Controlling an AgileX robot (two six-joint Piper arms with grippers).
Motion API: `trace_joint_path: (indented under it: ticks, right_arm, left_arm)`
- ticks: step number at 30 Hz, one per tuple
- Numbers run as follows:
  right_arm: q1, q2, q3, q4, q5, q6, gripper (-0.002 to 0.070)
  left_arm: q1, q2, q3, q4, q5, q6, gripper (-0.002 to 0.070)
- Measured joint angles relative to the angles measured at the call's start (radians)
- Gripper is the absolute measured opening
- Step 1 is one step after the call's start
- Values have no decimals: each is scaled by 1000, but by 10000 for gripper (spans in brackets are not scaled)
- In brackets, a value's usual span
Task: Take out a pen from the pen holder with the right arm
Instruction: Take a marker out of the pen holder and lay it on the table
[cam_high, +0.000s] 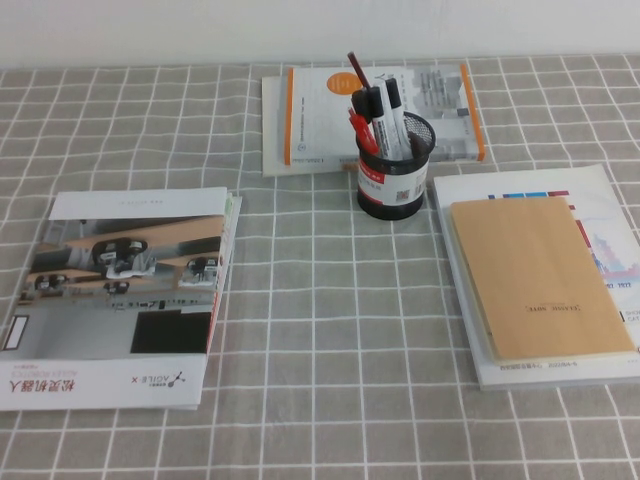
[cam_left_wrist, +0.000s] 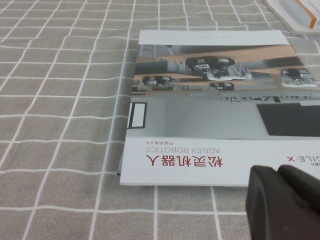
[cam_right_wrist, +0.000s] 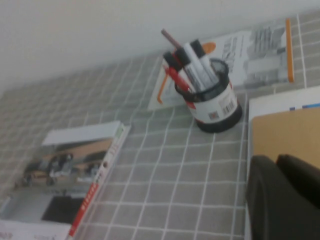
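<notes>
Overhead, likely light, stiff, smooth-barrelled marker pens (cam_high: 392, 115) lean in the mesh pen holder (cam_high: 392, 185), best pinched above its rim; the left gripper (cam_left_wrist: 277, 174), closed, hovers by a brochure (cam_left_wrist: 210, 100); the right gripper (cam_right_wrist: 275, 162), closed and empty, sits well short of that pen holder.

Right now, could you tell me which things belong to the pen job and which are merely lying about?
Job: pen holder, its pens, right gripper near the brown notebook.
Lying about: AgileX brochure, orange-edged booklet, brown notebook, white book beneath it, left gripper by the brochure.
</notes>
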Motion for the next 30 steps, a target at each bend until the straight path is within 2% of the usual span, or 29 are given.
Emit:
trace_joint_path:
  ticks: [8,11,21,28,30]
  right_arm:
    - [2,435,-237,51,116,-263,-15]
    - [43,561,-303,100,116,-355,-15]
    - [332,810,-441,109,-99,-486,-15]
    - [376,914,-548,132,-176,-532,-1]
    - [376,946,-596,133,-179,-564,32]
  left_arm:
    - [0,0,0,0,0,0,-3]
    - [0,0,0,0,0,0,-3]
    - [0,0,0,0,0,0,-3]
    - [0,0,0,0,0,0,-3]
    - [0,0,0,0,0,0,-3]
